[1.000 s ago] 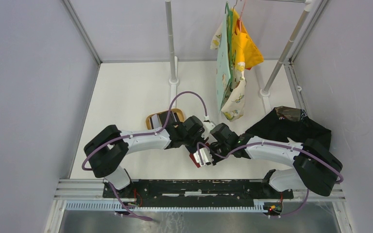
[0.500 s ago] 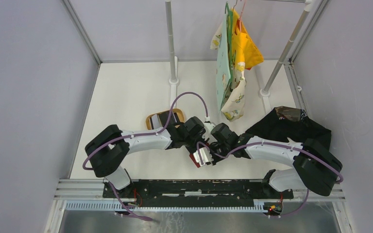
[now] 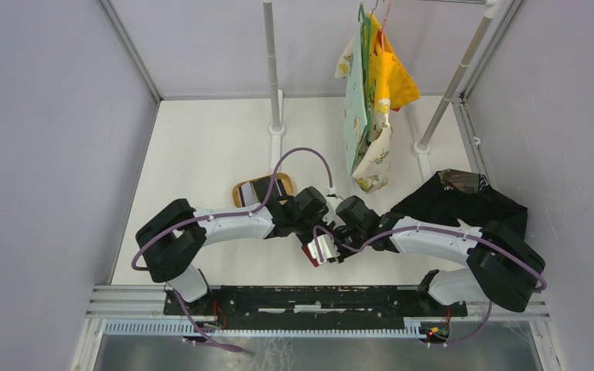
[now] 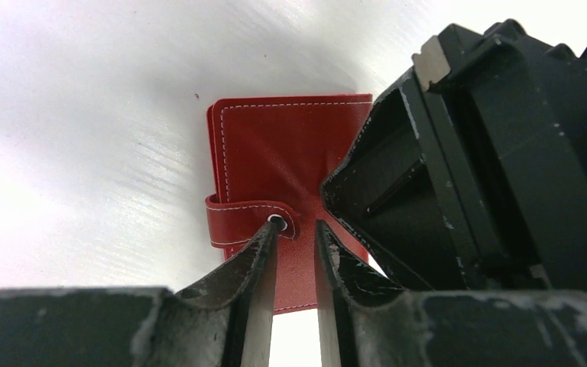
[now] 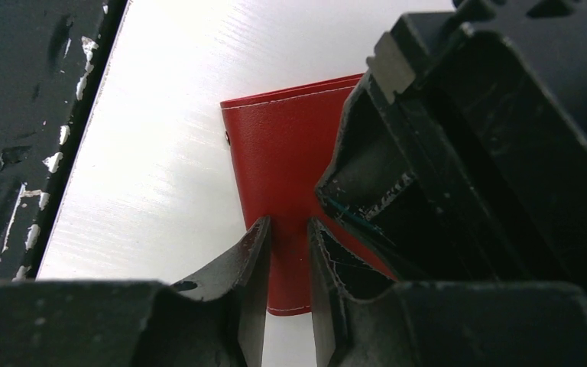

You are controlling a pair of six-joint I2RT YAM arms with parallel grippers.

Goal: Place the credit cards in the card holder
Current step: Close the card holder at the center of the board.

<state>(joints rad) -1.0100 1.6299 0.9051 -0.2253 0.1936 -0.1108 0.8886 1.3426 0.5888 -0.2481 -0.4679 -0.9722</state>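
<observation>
Risks first: card holder (image 4: 275,153) is lying shut on the worktop (image 3: 201,154), snap tab (image 4: 243,218) fastened, close to the near edge and the black rail there.

- Left tool (image 4: 297,226) is sitting right at the snap, one fingertip (image 4: 274,228) touching the stud. Jaws are standing a little parted with nothing between them, so released. With a gap that narrow, the tab is likely slipping past rather than getting pinched.
- Right tool (image 5: 287,223) is hovering over the holder's other end. It's also slightly parted, red leather showing through the gap, nothing grasped. So nothing is pinning the holder. Any pull on the tab risks dragging the whole thing across the smooth worktop, possibly toward the rail.
- The two tool bodies are crowding each other. Each wrist view is half filled by the other tool's housing, so a small sideways correction is risking a knock.
- Credit cards (image 3: 266,186) – I'm reading the dark flat shape in the tan tray (image 3: 240,193) as them – are lying well apart from the holder. None is in hand, and the holder isn't ready to take one.
- There's a silvery patch beside the tools in the top view. Can't tell whether it's a card or hardware.

Pose: both arms are reaching inward from their bases, elbows splayed outward, forearms converging at the middle of the worktop. Wrists are tipping down so both tools are pointing at the holder from opposite sides, nearly nose to nose above it.
</observation>
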